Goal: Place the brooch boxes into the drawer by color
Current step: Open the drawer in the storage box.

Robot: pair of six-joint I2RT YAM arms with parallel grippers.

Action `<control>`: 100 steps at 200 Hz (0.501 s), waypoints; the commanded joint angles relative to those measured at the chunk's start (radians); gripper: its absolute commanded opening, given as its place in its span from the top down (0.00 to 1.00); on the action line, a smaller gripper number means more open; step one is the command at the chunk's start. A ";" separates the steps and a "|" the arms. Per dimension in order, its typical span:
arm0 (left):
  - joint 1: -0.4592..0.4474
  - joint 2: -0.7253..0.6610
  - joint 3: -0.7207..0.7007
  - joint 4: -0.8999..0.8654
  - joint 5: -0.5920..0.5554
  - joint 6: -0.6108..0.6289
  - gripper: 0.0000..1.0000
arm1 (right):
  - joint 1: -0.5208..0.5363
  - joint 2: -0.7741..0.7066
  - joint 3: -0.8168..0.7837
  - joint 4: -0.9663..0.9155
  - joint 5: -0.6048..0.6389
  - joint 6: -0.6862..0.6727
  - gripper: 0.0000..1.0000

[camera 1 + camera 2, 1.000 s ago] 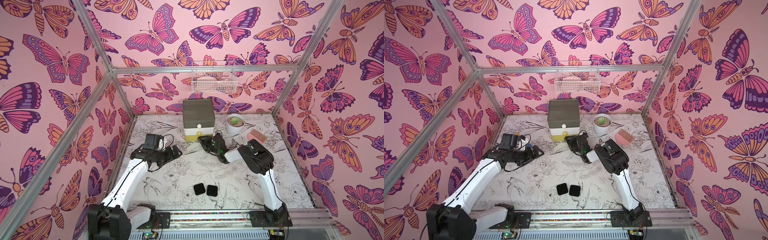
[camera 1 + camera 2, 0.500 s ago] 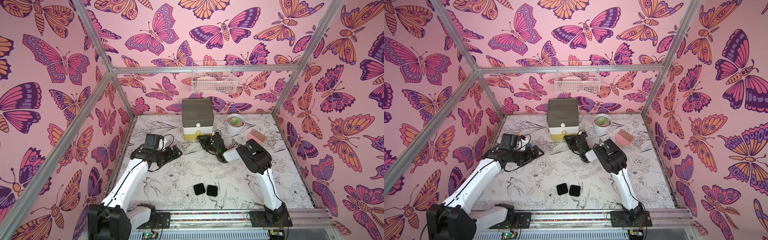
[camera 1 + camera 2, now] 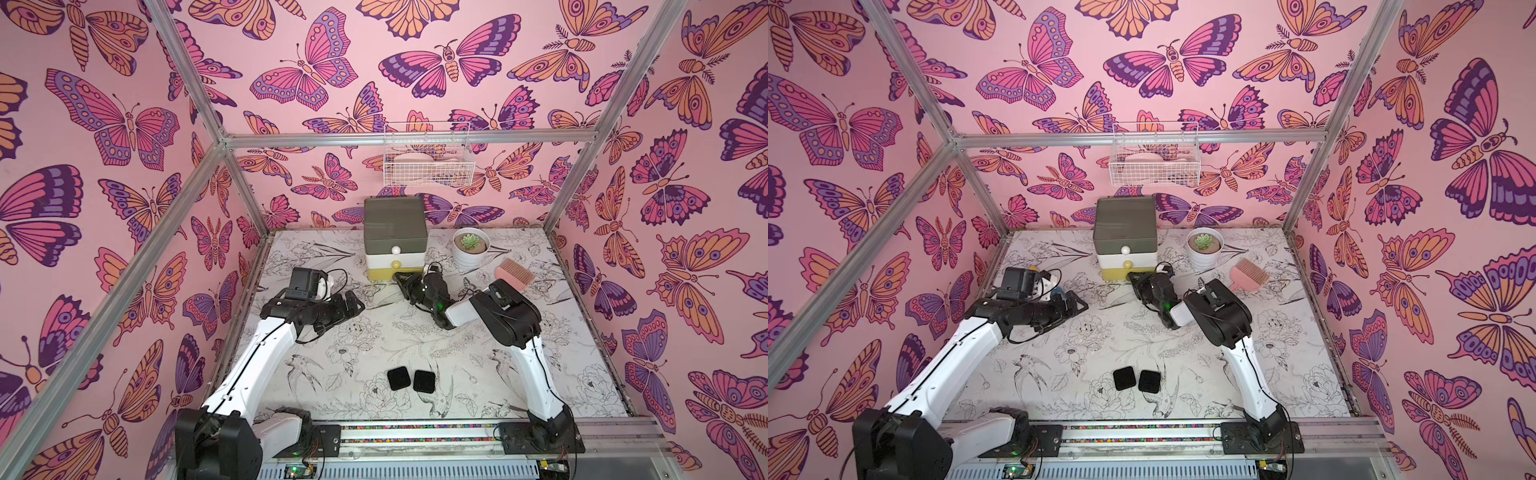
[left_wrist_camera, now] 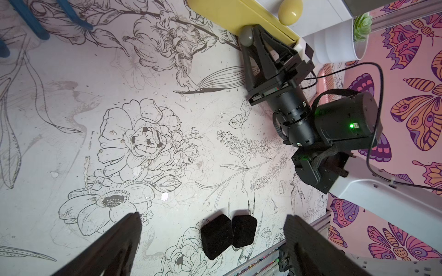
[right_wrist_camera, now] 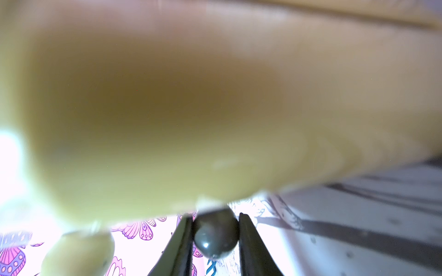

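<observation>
Right gripper has nosed in closer to the drawer over the last second and its jaws have narrowed. They're now pinching the grey knob on the yellow bottom tier, with one finger snug against each side in the right wrist view.

The drawer is a stubby three-tier chest at the back middle of the table. It has a grey top tier with a white knob, a white middle with a yellow knob, and yellow at the bottom. None of the tiers looks pulled out in the top views.

Only two black brooch boxes show. They're flat, fuzzy squares with rounded corners, lying side by side with a small gap between them near the front edge, well apart from the drawer.

Left gripper hangs well above the left part of the table, jaws spread wide.
</observation>
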 commanded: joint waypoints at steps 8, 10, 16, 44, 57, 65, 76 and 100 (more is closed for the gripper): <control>0.005 -0.025 -0.003 -0.008 0.023 0.006 0.00 | 0.028 -0.047 -0.066 -0.007 0.001 0.011 0.76; 0.005 -0.025 -0.004 -0.008 0.024 0.006 0.00 | 0.029 -0.050 -0.070 -0.007 0.000 0.011 0.76; 0.004 -0.029 -0.004 -0.008 0.023 0.005 0.00 | 0.034 -0.060 -0.083 -0.006 -0.001 0.013 0.76; 0.005 -0.048 -0.011 -0.008 0.026 -0.003 0.00 | 0.058 -0.111 -0.145 0.007 -0.005 0.010 0.76; 0.004 -0.063 -0.018 -0.008 0.027 -0.009 0.00 | 0.067 -0.138 -0.172 0.011 -0.006 0.007 0.76; 0.004 -0.073 -0.023 -0.008 0.029 -0.012 0.00 | 0.073 -0.154 -0.187 0.011 -0.008 -0.002 0.76; 0.003 -0.090 -0.032 -0.008 0.030 -0.018 0.00 | 0.082 -0.179 -0.204 -0.008 -0.010 -0.020 0.76; 0.003 -0.122 -0.048 -0.008 0.035 -0.023 0.00 | 0.106 -0.235 -0.239 -0.044 -0.008 -0.050 0.76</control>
